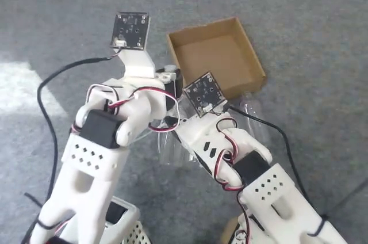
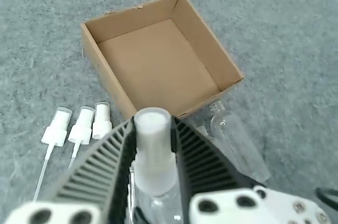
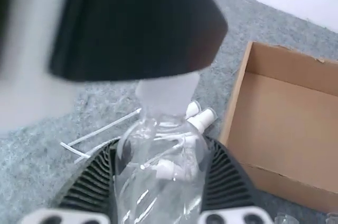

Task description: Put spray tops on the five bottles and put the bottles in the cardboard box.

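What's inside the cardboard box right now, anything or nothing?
Empty: the cardboard box shows a bare brown floor in the left wrist and high views. A loose bottle lies outside, beside it.

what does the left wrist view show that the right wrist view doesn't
Left wrist view: the cardboard box whole, all four walls, and a spare bottle lying beside it. Right wrist view: the right gripper clamped round the held bottle. Both: the spray top at that bottle's neck, and loose spray tops on the carpet.
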